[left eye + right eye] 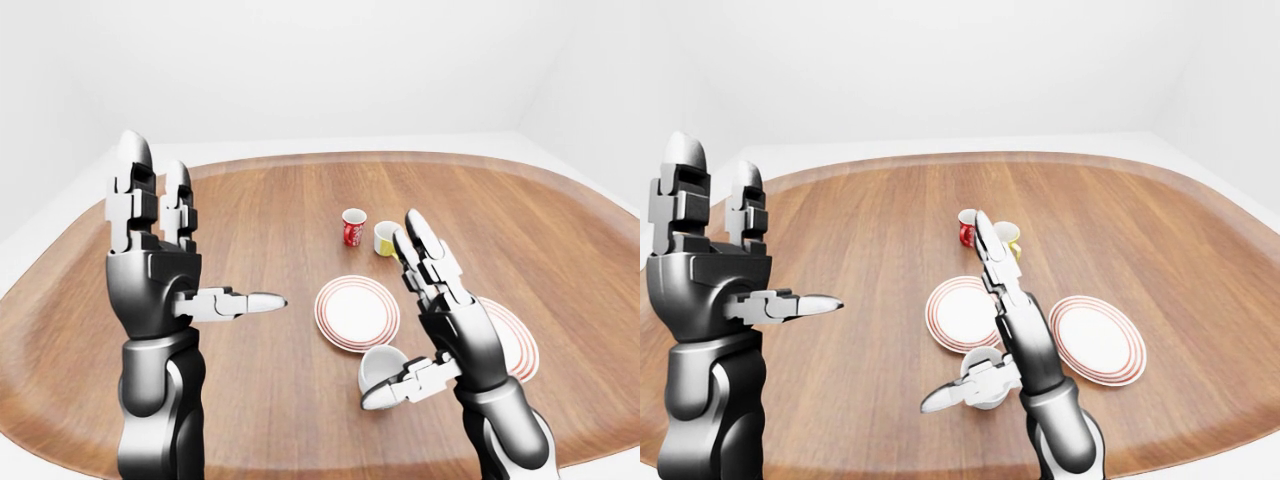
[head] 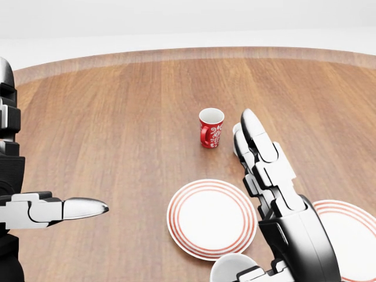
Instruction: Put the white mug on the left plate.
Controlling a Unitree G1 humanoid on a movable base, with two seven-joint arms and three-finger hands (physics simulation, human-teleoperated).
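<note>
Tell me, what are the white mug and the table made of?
The white mug looks like glazed ceramic: smooth, plain white, softly shiny. The table looks like polished wood: brown grain streaks and a faint sheen. It is a simulator render, so that is only how they look.

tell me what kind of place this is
Likely a bare simulated test room, not a real kitchen: a rounded wooden table set against blank white walls, holding only two red-ringed plates and three mugs, among them a white mug.

Readable text: none on any surface.
Red mug (image 2: 211,127): white swirl pattern only, no letters.
Plates (image 2: 211,218): red rings, no marks.
</note>
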